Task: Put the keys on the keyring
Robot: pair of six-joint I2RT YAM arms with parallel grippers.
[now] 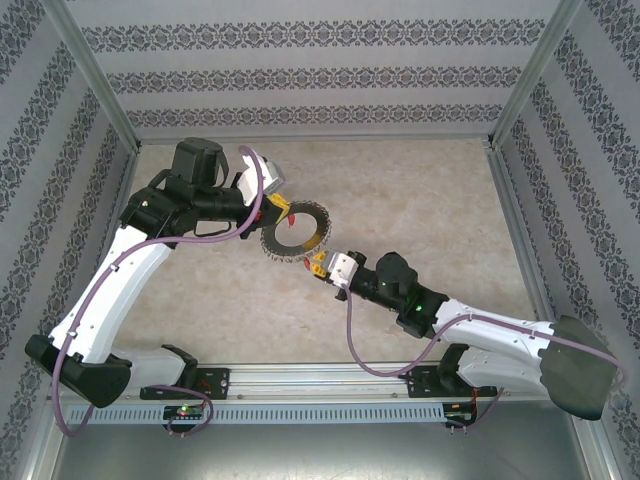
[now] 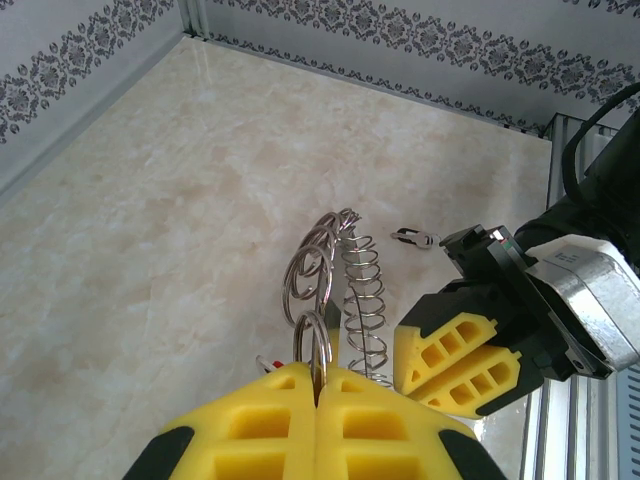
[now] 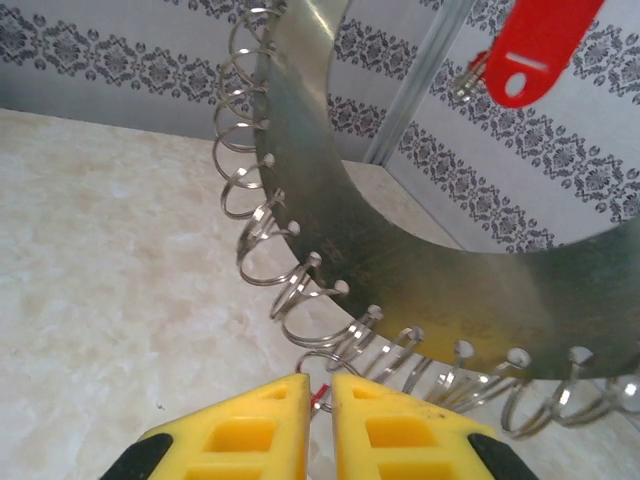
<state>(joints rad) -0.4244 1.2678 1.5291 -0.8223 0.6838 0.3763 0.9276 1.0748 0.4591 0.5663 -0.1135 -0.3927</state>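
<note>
— What was your left gripper (image 2: 316, 378) doing?

— It was clenched on one wire loop of the keyring (image 2: 345, 285), with the fingers pressed flat together. It held the ring up on edge, right at my fingertips and above the table (image 2: 150, 220).

— And the other one?

— My right gripper (image 3: 319, 388) sat just under the ring's lower rim, across the ring from the left one. Its fingers were almost together, with only a narrow slit between them. A small red piece (image 3: 321, 400) showed just beyond that slit. It was too small for me to say whether it was a key.

— Was the ring carrying anything?

— One red key (image 3: 535, 45) was hooked on a loop on the side far from my right fingers, close beside my left gripper.

— How did the ring look?

— It was a flat silvery band, curved, with holes along its outer edge. Each hole carried a round wire loop, so from above it had a toothed outline.

— Were there any other keys?

— A black-headed key (image 2: 413, 237) lay flat on the table beyond the ring, well ahead of my left fingers and apart from both grippers.
</note>
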